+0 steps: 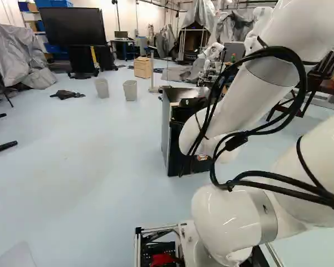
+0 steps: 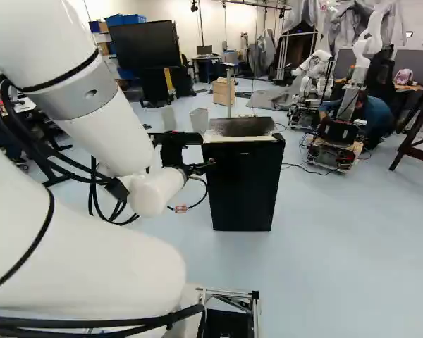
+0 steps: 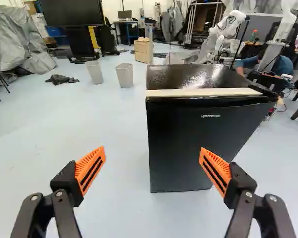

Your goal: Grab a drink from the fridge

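Black and, as far as I can judge, shut, the fridge (image 3: pixel 181 77) stands ahead of me, a pale strip (image 3: pixel 203 92) along its top front edge, two bins (image 3: pixel 124 76) well beyond it, and no drink in sight. I, the gripper (image 3: pixel 153 150), hang short of its door (image 3: pixel 184 131), jaws spread wide and empty. This looks like the approach; next I should line up on the door's edge and pull.
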